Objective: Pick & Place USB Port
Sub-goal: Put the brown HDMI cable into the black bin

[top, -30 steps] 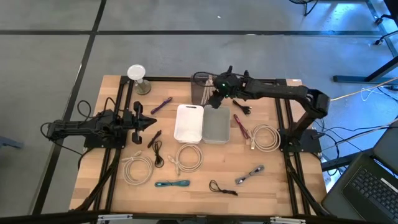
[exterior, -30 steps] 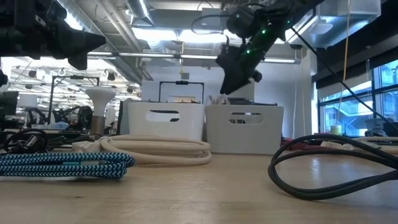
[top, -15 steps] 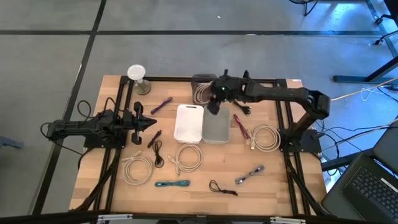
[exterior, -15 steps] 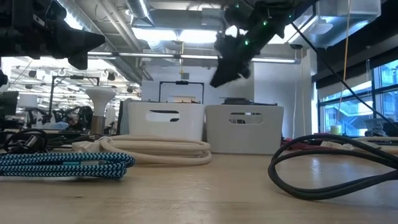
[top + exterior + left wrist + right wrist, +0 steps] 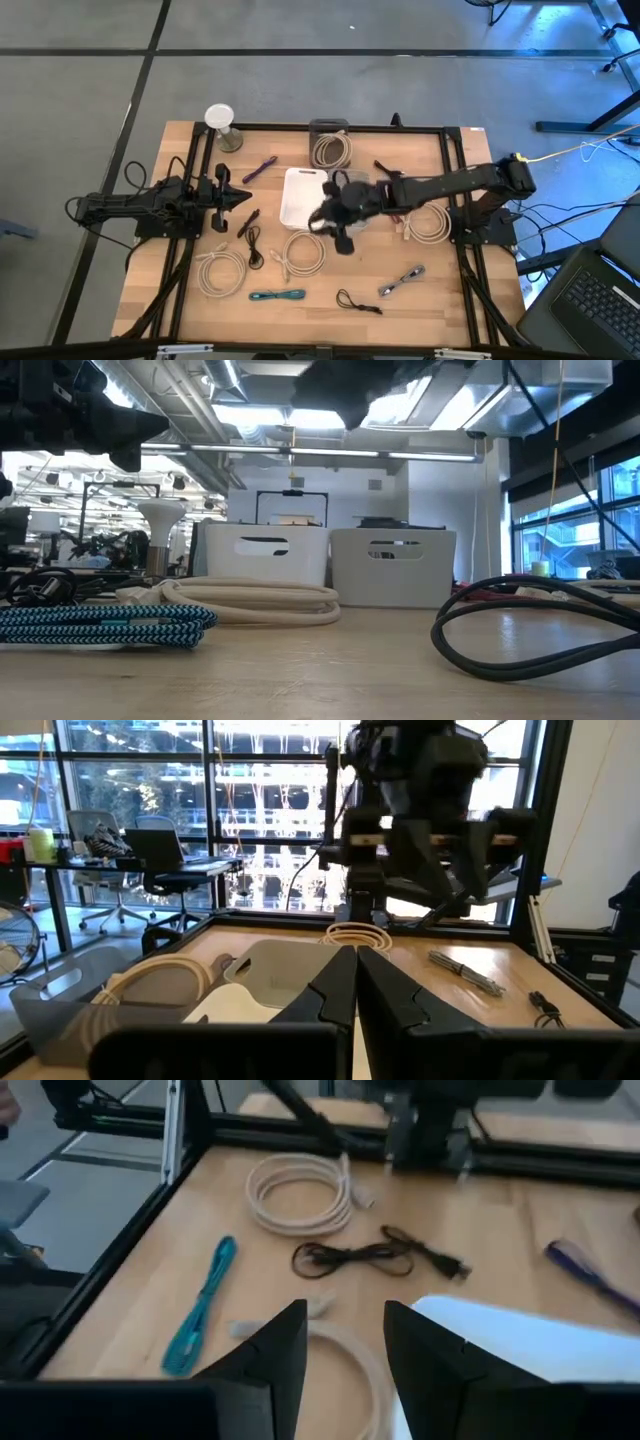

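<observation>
My right gripper (image 5: 330, 225) hangs open and empty above the near ends of the white bin (image 5: 300, 195) and the grey bin (image 5: 352, 208). In the right wrist view its fingers (image 5: 345, 1345) stand over a cream cable coil (image 5: 352, 1365) that lies flat on the table, beside the white bin (image 5: 520, 1345). The low view shows this gripper (image 5: 350, 378) only as a dark shape at the top. A cream coil (image 5: 330, 150) lies in the dark bin at the far edge. My left gripper (image 5: 238, 197) waits shut at the table's left, also seen in its wrist view (image 5: 350, 990).
Loose cables lie around: a blue braided one (image 5: 277, 296), a black one (image 5: 358, 302), a grey one (image 5: 400, 281), cream coils (image 5: 220, 268) (image 5: 428, 220), a purple one (image 5: 260, 168). A white lamp-like stand (image 5: 220, 120) is at the far left.
My right gripper has swung from above the dark bin at the far edge toward the near edge, passing over the grey bin, and has risen out of the low view's middle. The cream coil stays in the dark bin.
</observation>
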